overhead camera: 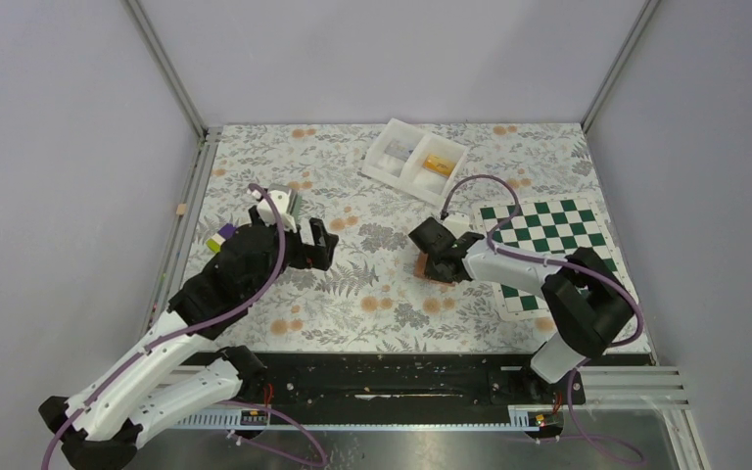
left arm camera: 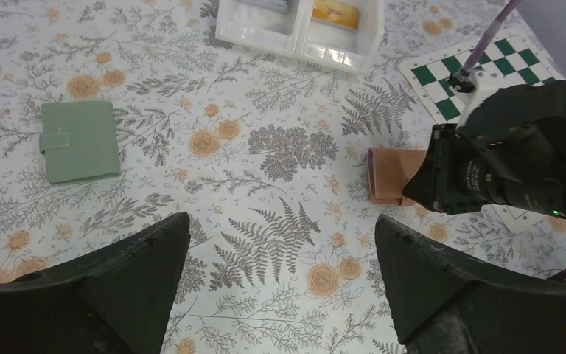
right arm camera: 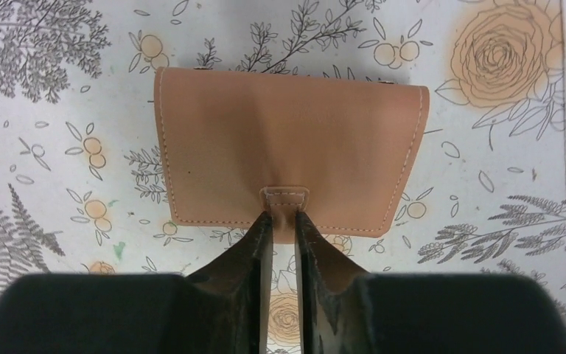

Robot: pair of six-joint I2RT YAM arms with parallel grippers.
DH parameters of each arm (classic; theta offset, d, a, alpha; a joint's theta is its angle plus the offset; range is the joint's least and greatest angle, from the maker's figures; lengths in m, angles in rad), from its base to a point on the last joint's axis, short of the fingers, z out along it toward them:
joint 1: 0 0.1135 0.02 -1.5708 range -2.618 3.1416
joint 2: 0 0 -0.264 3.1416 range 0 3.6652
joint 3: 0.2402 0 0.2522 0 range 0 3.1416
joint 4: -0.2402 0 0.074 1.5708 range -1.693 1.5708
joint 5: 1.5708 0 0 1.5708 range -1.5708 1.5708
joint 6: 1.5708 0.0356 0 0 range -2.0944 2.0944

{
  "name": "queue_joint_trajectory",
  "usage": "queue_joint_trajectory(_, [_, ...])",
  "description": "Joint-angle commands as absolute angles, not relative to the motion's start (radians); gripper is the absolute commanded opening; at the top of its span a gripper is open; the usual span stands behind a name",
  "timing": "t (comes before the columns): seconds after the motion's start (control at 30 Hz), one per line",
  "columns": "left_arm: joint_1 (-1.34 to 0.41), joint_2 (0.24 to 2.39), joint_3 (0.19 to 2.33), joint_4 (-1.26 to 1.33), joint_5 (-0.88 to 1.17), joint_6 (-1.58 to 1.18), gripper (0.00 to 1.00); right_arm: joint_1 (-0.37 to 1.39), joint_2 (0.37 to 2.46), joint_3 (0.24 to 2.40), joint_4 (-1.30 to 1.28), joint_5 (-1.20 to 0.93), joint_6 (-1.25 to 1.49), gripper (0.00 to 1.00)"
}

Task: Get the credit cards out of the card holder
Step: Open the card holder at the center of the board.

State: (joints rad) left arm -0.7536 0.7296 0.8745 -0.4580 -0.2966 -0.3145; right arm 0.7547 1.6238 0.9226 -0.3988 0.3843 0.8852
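Pinched nearly shut, the right hand (right arm camera: 284, 218) is down at the tabletop (right arm camera: 59, 88), its two dark fingers (right arm camera: 254, 251) drawn in to a thin slit on the little stitched tab of the card holder (right arm camera: 287, 140). From where I stand the card holder lies flat and closed, tan cover up. Its tab edge is turned toward that hand. It rests on the flowered cloth just off the left edge of the green-and-white chessboard mat (overhead camera: 548, 230), near the middle of the tabletop and a little to the right. The left hand (left arm camera: 280, 295) hangs above the tabletop well apart from the holder, its jaws spread wide with nothing between them. Over on the left side a sage-green wallet (left arm camera: 81, 140) lies flat and closed, with a tab of its own. Toward the far edge sits a white two-compartment tray (left arm camera: 332, 57). One side holds a yellow-orange item and the other something greyish, both too small for me to make out.
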Motion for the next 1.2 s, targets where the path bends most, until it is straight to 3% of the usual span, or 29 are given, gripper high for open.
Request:
queue_joint_trajectory(0.0, [-0.755, 0.781, 0.907, -0.472, -0.305, -0.341, 0.94, 0.761, 1.533, 0.821, -0.267, 0.369, 0.633, 0.16])
queue_joint_trajectory(0.1, [-0.755, 0.814, 0.922, -0.492, -0.299, -0.353, 0.93, 0.761, 1.463, 0.767, -0.192, 0.268, 0.443, 0.07])
queue_joint_trajectory(0.3, [-0.753, 0.834, 0.926, -0.500, -0.308, -0.368, 0.92, 0.762, 1.355, 0.719, -0.167, 0.175, 0.303, 0.03])
queue_joint_trajectory(0.37, [-0.754, 0.836, 0.925, -0.500, -0.310, -0.370, 0.92, 0.760, 1.333, 0.746, -0.239, 0.238, 0.395, 0.11])
queue_joint_trajectory(0.43, [-0.754, 0.838, 0.925, -0.499, -0.314, -0.370, 0.91, 0.749, 1.327, 0.788, -0.325, 0.259, 0.499, 0.42])
queue_joint_trajectory(0.5, [-0.755, 0.838, 0.925, -0.496, -0.319, -0.369, 0.91, 0.731, 1.328, 0.805, -0.367, 0.257, 0.576, 0.54])
queue_joint_trajectory(0.63, [-0.755, 0.838, 0.922, -0.495, -0.323, -0.367, 0.91, 0.713, 1.308, 0.794, -0.378, 0.313, 0.687, 0.55])
queue_joint_trajectory(0.83, [-0.754, 0.835, 0.917, -0.491, -0.321, -0.367, 0.91, 0.634, 1.296, 0.746, -0.356, 0.300, 0.739, 0.48])
queue_joint_trajectory(1.17, [-0.752, 0.888, 0.932, -0.514, -0.271, -0.407, 0.91, 0.551, 1.351, 0.701, -0.195, 0.157, 0.630, 0.62])
